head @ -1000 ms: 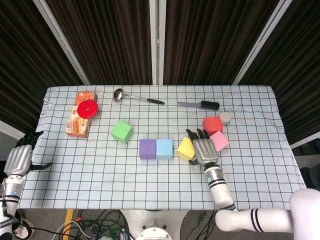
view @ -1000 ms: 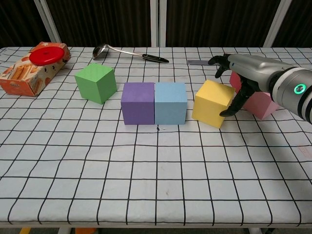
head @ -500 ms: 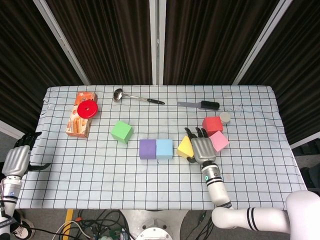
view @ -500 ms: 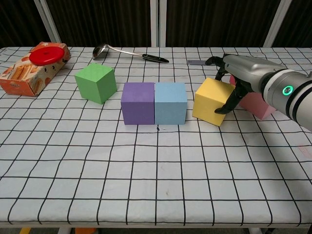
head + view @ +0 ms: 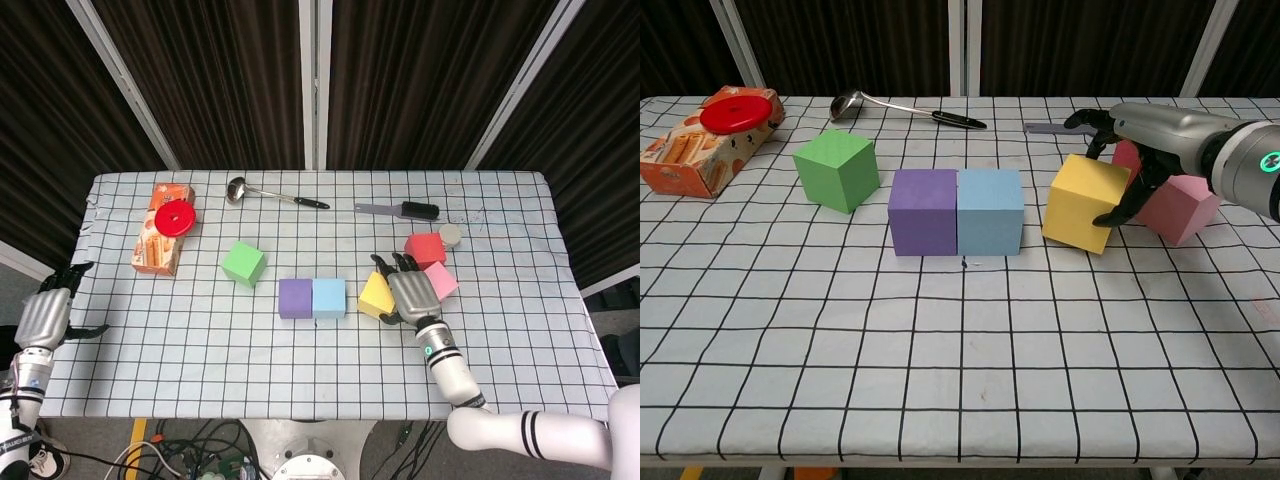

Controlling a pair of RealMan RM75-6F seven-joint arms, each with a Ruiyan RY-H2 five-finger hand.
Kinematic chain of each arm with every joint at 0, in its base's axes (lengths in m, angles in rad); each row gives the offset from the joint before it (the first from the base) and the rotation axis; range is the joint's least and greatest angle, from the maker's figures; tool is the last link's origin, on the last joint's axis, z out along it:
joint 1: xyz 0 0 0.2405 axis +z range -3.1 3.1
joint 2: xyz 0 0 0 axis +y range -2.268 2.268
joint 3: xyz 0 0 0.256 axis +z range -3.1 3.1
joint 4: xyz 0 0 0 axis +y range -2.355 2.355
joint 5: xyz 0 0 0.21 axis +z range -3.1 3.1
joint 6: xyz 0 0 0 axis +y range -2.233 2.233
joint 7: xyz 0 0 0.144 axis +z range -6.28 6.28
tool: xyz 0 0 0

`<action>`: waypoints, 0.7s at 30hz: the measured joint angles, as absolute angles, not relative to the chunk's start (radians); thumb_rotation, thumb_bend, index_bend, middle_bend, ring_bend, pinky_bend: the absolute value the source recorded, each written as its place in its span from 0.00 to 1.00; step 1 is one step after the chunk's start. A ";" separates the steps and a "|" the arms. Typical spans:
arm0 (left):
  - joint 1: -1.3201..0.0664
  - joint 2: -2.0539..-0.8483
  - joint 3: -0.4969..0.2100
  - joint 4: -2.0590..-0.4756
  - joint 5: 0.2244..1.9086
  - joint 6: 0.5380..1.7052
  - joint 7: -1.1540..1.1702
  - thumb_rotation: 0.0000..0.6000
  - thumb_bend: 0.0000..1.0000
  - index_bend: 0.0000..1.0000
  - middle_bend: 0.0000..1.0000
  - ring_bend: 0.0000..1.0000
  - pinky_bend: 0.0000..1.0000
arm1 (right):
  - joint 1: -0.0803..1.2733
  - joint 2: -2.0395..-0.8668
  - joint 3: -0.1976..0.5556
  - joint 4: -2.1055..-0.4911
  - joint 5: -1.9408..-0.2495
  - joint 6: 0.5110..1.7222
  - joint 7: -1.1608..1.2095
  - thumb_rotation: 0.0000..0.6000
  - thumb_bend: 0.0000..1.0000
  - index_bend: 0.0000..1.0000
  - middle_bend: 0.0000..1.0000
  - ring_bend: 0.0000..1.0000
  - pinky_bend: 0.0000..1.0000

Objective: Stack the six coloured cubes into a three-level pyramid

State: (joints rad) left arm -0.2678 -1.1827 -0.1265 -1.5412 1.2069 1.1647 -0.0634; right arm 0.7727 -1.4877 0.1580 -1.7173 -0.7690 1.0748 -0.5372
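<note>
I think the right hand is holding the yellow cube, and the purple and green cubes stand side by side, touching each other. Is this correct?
Not fully. The cube touching the purple cube is the light blue cube; the green cube stands apart, further left and back, as the chest view shows. The right hand does hold the yellow cube.

Behind your desk (image 5: 200, 350) hang dark pleated curtains (image 5: 220, 80), split by pale metal frame bars (image 5: 310, 80) that run upright at the centre and slant away on both sides. The desk wears a white cloth with a black grid. Below its near edge you see a tangle of cables (image 5: 200, 455) on a grey floor (image 5: 90, 445).
</note>
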 measured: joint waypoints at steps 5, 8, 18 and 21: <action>-0.272 -1.190 -0.131 -1.537 1.208 1.165 -0.067 1.00 0.02 0.09 0.10 0.01 0.10 | 0.774 -1.410 0.137 -1.695 -0.897 0.968 -0.460 1.00 0.23 0.00 0.33 0.00 0.00; -0.274 -1.192 -0.132 -1.533 1.214 1.166 -0.073 1.00 0.02 0.09 0.10 0.01 0.10 | 0.776 -1.379 0.129 -1.660 -1.001 0.916 -0.380 1.00 0.23 0.00 0.33 0.00 0.00; -0.273 -1.197 -0.132 -1.520 1.221 1.173 -0.080 1.00 0.02 0.09 0.10 0.01 0.10 | 0.790 -1.356 0.109 -1.493 -1.269 0.810 -0.108 1.00 0.23 0.00 0.34 0.00 0.00; -0.273 -1.196 -0.132 -1.521 1.221 1.173 -0.079 1.00 0.02 0.09 0.10 0.01 0.10 | 0.794 -1.373 0.103 -1.464 -1.300 0.802 -0.071 1.00 0.23 0.00 0.33 0.00 0.00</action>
State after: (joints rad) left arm -0.2730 -1.1963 -0.1321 -1.5213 1.2205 1.1735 -0.0793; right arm 0.7936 -1.3730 0.1034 -1.4642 -1.2997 0.8024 -0.0714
